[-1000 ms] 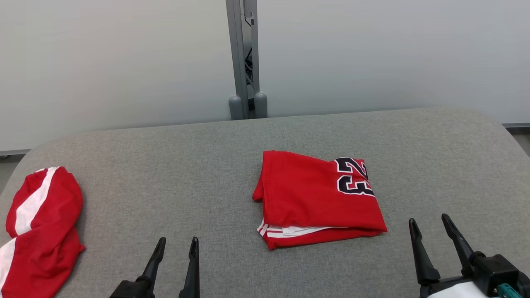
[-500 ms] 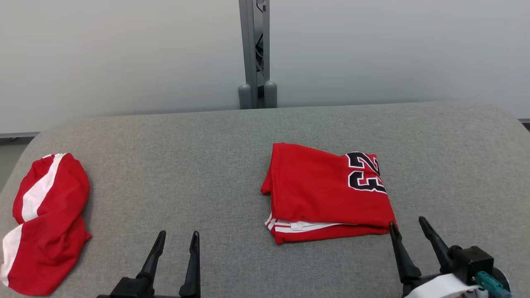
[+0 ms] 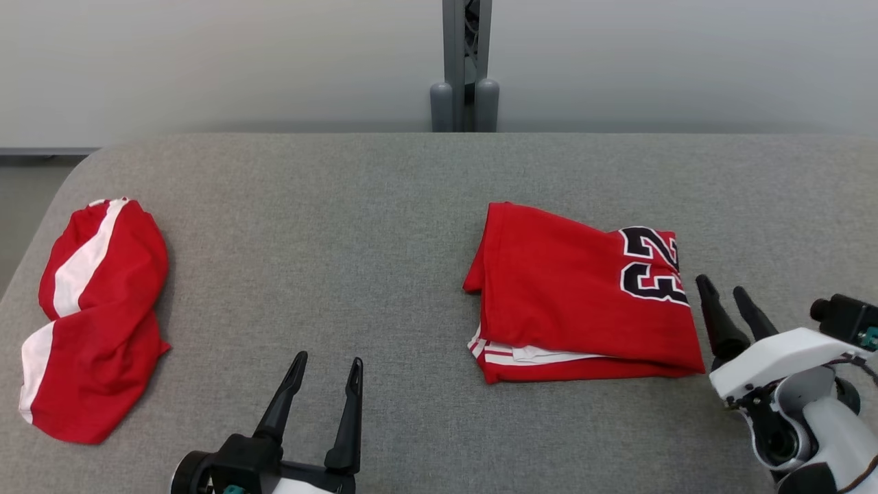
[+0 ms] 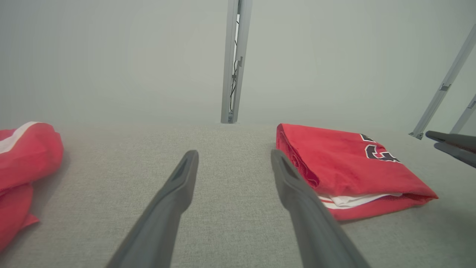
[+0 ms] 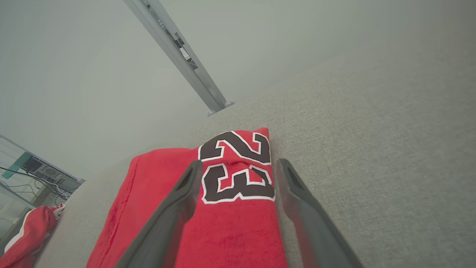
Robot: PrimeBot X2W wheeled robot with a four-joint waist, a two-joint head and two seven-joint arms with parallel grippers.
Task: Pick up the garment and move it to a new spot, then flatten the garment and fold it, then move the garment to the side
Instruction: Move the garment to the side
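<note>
Where a grey fabric table meets a pale wall and a metal post, the folded red garment lies right of centre. The right gripper hovers at its numbered edge, fingers spread and empty. The left gripper, near the front edge, is likewise spread. Another red garment lies far left.

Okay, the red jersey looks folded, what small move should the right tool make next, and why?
Probably lower the right tool onto the edge of the folded jersey by the 23 and close. It hovers open beside that edge, and only moving the jersey aside seems left.
</note>
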